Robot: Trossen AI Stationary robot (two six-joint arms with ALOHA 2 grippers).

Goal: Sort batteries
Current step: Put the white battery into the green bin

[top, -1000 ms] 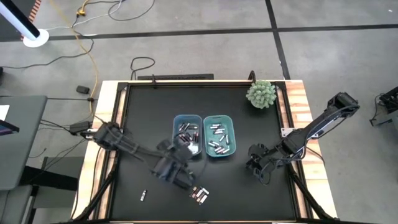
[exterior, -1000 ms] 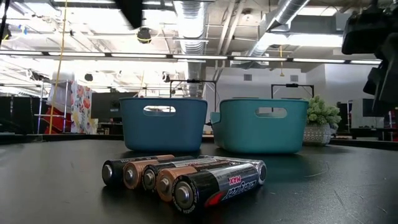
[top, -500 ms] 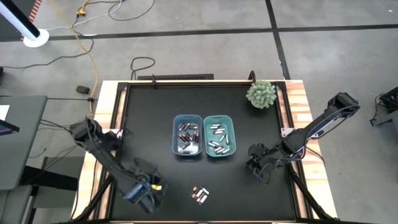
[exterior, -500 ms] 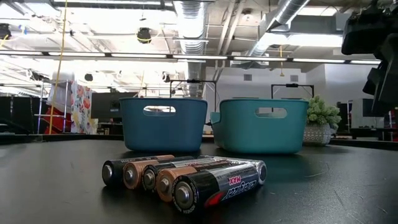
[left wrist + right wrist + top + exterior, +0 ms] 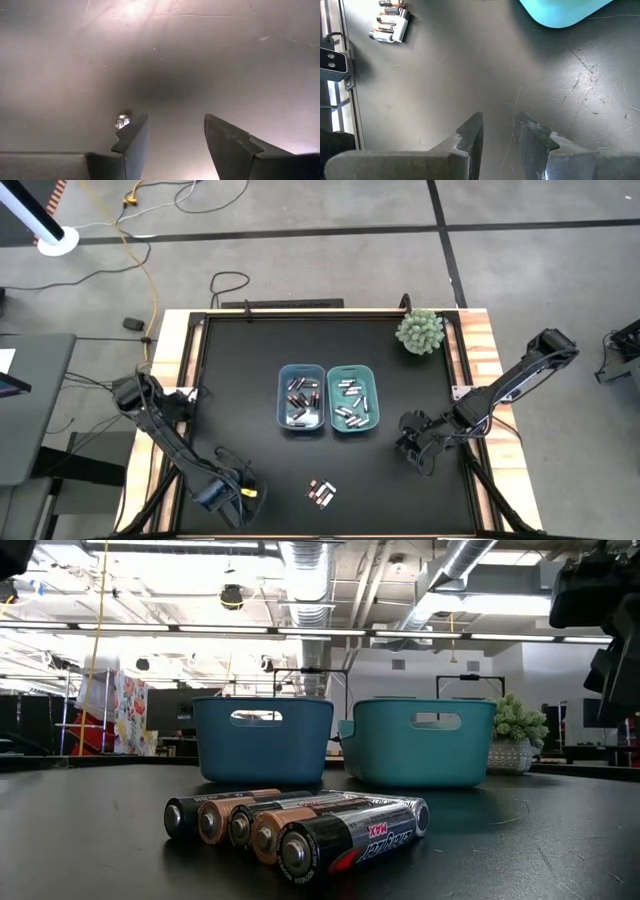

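Batteries were the subject of inspection, found in four places on the black table (image 5: 240,370), which was the largest item present and carried everything else. Two dark arms stood over it: the left arm reached down to the table's near left corner, and the right arm waited low over the right side, well apart from the bins. A small potted plant (image 5: 420,330) stood at the far right corner. At the centre stood two rectangular bins side by side, the blue bin (image 5: 301,397) on the left and the teal bin (image 5: 353,398) touching or just beside it on the right; each held a loose scatter of cells. The left gripper (image 5: 172,137) hung just above bare tabletop with its jaws released and nothing between them; one small silvery battery (image 5: 122,120) lay just beside the tip of one finger. The right gripper (image 5: 497,132) had its jaws parted by a narrow gap, grasping nothing, over bare table. A group of five batteries (image 5: 300,823) lay touching in a row near the front edge, between the two arms and in front of the bins; in the low view their black and copper ends faced the camera. The same group appeared in the right wrist view, well apart from that gripper.
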